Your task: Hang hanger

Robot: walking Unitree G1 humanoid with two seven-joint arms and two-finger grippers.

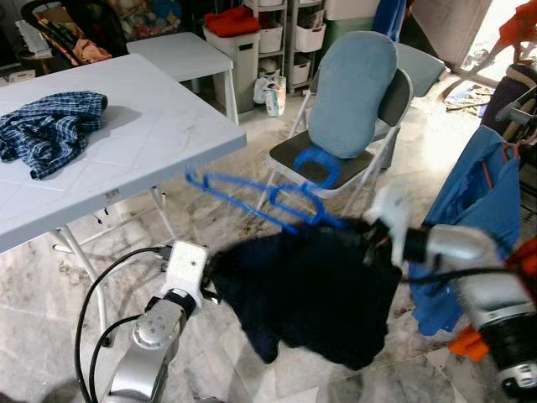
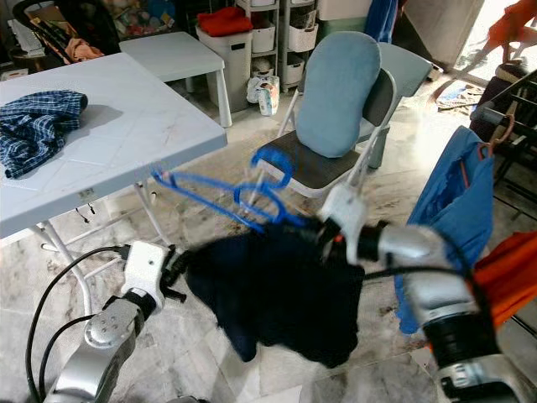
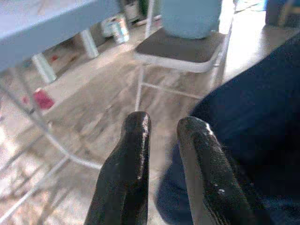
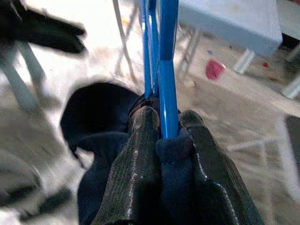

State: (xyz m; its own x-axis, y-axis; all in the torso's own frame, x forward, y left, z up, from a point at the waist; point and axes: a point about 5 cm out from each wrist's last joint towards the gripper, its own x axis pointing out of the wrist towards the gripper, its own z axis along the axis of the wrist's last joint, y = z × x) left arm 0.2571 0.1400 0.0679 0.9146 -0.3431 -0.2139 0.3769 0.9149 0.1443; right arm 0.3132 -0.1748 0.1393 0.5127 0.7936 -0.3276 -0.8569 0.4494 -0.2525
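My right gripper (image 4: 168, 126) is shut on a blue plastic hanger (image 1: 252, 191) and holds it up over the marble floor. The hanger's long bar points left toward the table. A dark navy garment (image 1: 310, 294) is draped over the hanger and hangs down below my right gripper (image 1: 369, 239), with some of its fabric caught between the fingers. My left gripper (image 1: 210, 281) is at the garment's left edge. In the left wrist view its fingers (image 3: 136, 145) stand a little apart with nothing between them, and the navy cloth lies right beside them.
A white folding table (image 1: 151, 143) with a plaid shirt (image 1: 50, 126) stands on the left. A folding chair with a light blue cushion (image 1: 348, 92) is straight ahead. Blue clothing (image 1: 478, 201) and orange clothing (image 1: 524, 260) hang on a rack at the right.
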